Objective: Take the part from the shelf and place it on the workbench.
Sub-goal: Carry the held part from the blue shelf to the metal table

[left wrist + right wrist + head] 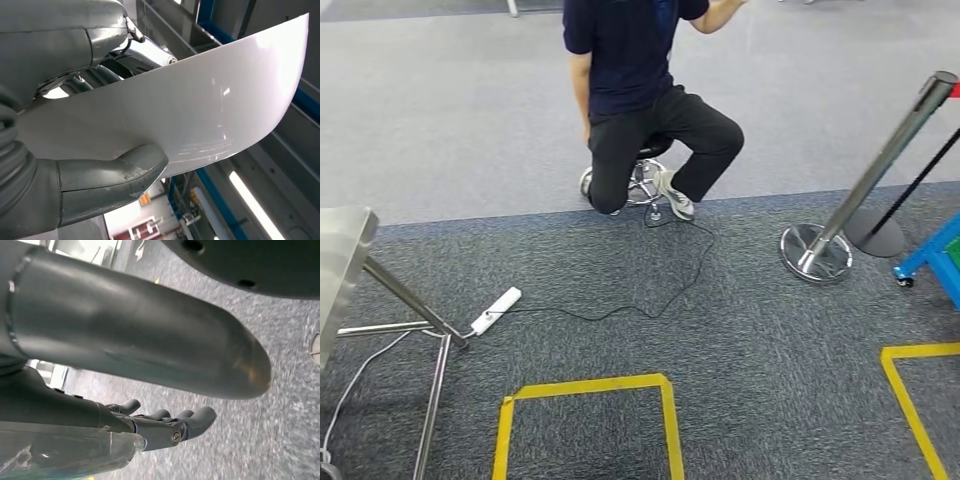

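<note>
Here we see the left robot hand (75,125) gripping the white part (196,105): the thick thumb presses one face of the curved panel and the darker fingers (113,70) lie on the other. The right robot hand (151,390) holds nothing, its fingers apart above the grey carpet (271,440). Far ahead a person (637,90) sits on a stool (646,165). At the left stands a steel bench (343,260), with a power strip (496,310) on the floor near it.
</note>
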Action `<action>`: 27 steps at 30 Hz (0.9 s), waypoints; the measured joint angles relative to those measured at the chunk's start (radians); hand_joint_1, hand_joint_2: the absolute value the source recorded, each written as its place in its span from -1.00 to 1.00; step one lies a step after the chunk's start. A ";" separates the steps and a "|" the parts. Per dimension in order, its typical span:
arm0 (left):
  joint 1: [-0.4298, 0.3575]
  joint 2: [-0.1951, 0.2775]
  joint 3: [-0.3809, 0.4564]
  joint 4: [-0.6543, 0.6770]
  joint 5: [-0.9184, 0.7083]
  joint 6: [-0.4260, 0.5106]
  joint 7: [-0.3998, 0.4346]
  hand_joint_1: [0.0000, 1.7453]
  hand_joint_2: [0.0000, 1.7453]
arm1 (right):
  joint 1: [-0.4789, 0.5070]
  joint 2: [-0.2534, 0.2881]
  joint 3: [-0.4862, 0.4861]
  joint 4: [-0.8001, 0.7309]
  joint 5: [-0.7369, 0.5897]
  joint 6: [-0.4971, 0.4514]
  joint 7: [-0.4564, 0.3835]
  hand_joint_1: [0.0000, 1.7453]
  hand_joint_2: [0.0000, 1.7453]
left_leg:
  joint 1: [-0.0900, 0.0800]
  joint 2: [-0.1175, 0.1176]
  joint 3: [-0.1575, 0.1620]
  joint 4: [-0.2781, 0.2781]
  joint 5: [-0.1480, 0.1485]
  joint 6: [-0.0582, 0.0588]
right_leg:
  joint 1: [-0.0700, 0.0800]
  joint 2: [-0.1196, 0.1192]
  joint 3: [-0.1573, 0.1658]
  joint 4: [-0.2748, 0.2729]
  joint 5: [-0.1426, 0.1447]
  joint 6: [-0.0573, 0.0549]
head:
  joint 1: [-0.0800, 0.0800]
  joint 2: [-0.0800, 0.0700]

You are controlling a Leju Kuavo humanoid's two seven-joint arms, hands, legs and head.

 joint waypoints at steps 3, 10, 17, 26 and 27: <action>-0.003 0.000 -0.002 0.000 0.000 -0.004 0.002 1.00 1.00 | -0.003 0.000 0.000 0.001 0.000 0.005 0.002 -1.00 -1.00 | 0.004 -0.036 -0.006 0.005 0.004 -0.016 | -0.014 0.061 0.087 -0.183 0.071 0.003 | 0.000 0.000; -0.008 0.002 -0.006 0.002 -0.001 -0.004 0.006 1.00 1.00 | -0.004 -0.004 -0.001 0.002 -0.001 0.009 0.004 -1.00 -1.00 | 0.007 0.011 -0.077 0.110 -0.051 -0.048 | -0.006 0.022 0.102 -0.222 0.080 -0.040 | -0.010 0.000; -0.010 0.003 -0.006 0.007 0.000 -0.004 0.007 1.00 1.00 | -0.005 -0.005 -0.002 0.002 -0.001 0.009 0.005 -1.00 -1.00 | -0.009 0.075 -0.062 0.125 -0.024 -0.031 | 0.009 -0.065 0.102 -0.221 0.075 -0.048 | -0.012 0.000; -0.003 0.005 -0.006 0.008 0.012 -0.007 0.005 1.00 1.00 | -0.008 -0.006 -0.002 0.003 0.002 0.013 0.003 -1.00 -1.00 | -0.007 0.058 -0.009 0.000 0.001 0.005 | 0.010 -0.021 0.031 -0.059 -0.021 -0.009 | -0.006 0.000; -0.002 0.005 -0.005 0.008 0.014 -0.011 0.005 1.00 1.00 | -0.006 -0.006 -0.002 0.003 0.002 0.015 0.003 -1.00 -1.00 | -0.006 0.046 -0.009 0.000 0.002 0.006 | 0.008 -0.011 -0.004 0.011 -0.047 -0.007 | -0.005 0.000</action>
